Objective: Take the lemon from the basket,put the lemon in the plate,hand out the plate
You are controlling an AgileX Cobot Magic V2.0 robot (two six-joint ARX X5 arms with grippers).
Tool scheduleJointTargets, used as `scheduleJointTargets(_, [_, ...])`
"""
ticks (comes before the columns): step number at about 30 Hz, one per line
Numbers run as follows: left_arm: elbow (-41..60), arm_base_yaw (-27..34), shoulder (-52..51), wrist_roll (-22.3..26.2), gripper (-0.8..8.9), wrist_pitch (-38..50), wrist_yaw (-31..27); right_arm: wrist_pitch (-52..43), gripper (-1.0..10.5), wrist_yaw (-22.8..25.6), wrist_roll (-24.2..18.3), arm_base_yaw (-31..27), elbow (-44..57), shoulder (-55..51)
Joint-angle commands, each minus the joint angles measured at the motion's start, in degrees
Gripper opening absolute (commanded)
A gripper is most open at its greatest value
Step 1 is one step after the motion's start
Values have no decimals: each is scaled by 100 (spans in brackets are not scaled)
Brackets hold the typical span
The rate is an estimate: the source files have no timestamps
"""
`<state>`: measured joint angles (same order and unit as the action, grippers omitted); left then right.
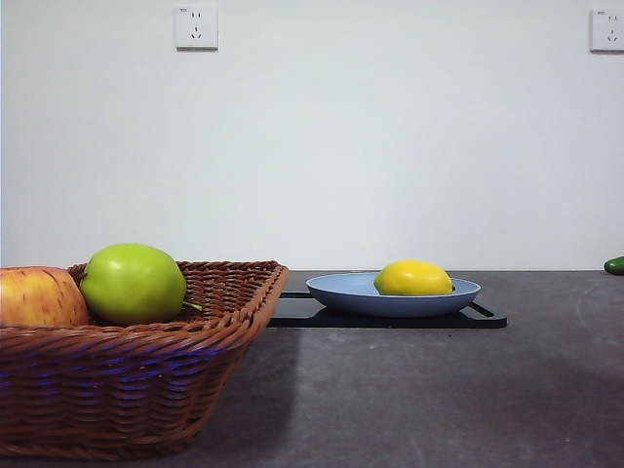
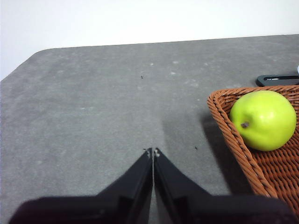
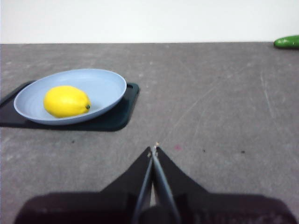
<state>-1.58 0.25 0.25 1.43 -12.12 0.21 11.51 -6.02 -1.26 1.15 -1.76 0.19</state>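
The yellow lemon [image 1: 413, 278] [image 3: 67, 101] lies in the light blue plate [image 1: 336, 290] [image 3: 105, 84], which rests on a flat black tray [image 1: 292, 314] [image 3: 122, 114]. The brown wicker basket [image 1: 136, 375] [image 2: 231, 130] stands at the near left. My left gripper [image 2: 153, 150] is shut and empty, over bare table beside the basket. My right gripper [image 3: 153, 148] is shut and empty too, over the table a short way from the plate and tray. Neither gripper shows in the front view.
A green apple [image 1: 133, 283] [image 2: 264, 120] and a red-yellow apple [image 1: 39, 296] lie in the basket. A dark green object [image 1: 614, 264] [image 3: 286, 41] sits at the far right of the grey table [image 1: 439, 390].
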Motion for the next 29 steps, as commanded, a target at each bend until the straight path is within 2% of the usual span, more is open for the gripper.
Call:
scheduleJointTargets(1, [17,20,-17,-31,8,7,7,-70,4,-4,76,-2,70,-24])
scheduleJointTargets(5, [17,20,-17,-31,8,11,7,-72,4,-2,190,4,103,-24])
scheduleJointTargets(29, [17,20,-17,-31,8,9,7,-76,4,37,181,4,98,-24])
